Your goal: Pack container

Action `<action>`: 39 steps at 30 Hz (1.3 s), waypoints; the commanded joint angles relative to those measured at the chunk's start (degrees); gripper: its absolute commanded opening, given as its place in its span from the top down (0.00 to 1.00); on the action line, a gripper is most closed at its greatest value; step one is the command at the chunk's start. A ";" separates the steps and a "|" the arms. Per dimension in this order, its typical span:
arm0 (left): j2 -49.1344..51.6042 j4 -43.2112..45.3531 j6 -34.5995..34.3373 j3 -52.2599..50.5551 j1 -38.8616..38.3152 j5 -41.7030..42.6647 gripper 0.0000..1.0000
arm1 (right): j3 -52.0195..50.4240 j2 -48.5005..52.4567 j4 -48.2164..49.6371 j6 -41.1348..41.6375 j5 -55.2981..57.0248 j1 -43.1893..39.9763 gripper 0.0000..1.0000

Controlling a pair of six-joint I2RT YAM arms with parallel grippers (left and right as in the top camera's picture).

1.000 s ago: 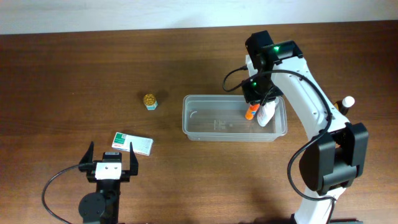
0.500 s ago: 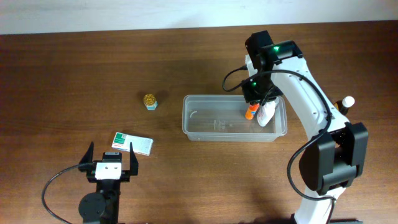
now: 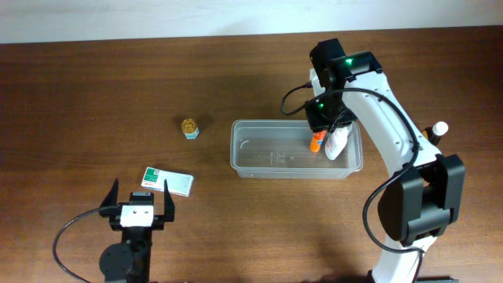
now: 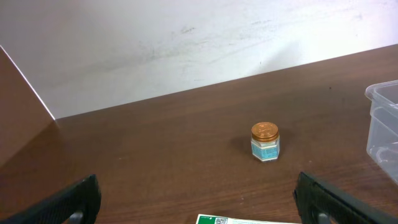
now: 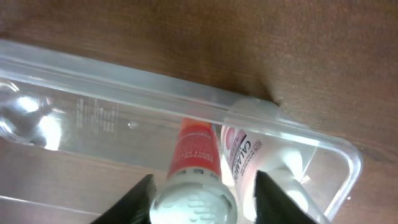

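Container (image 3: 259, 155) sits right of table (image 3: 94, 79) centre, white bottle (image 3: 336, 144) inside; right gripper (image 5: 202, 199), jaws parted slightly around the orange tube (image 5: 196, 149) at its right end, seems mid-release; next, lift clear, fetch the jar (image 3: 189, 127).

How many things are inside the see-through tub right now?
2. A red tube with a white cap sits in the container, cap between the fingers of the right gripper. A white calamine bottle lies right beside it. Nothing else shows inside.
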 commanded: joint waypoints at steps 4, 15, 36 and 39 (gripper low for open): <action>-0.44 -0.39 0.70 -0.11 0.31 0.48 0.00 | 1.46 0.48 1.77 0.33 0.33 0.46 0.50; -0.44 -0.39 0.70 -0.11 0.31 0.48 0.00 | 23.69 0.46 -5.49 0.35 7.13 -2.08 0.44; -0.44 -0.42 0.70 -0.11 0.31 0.48 0.00 | 33.03 0.55 -22.82 -10.86 1.57 -36.94 0.32; -0.44 -0.42 0.70 -0.11 0.31 0.48 0.00 | 25.75 0.55 -19.82 -12.87 1.53 -39.10 0.23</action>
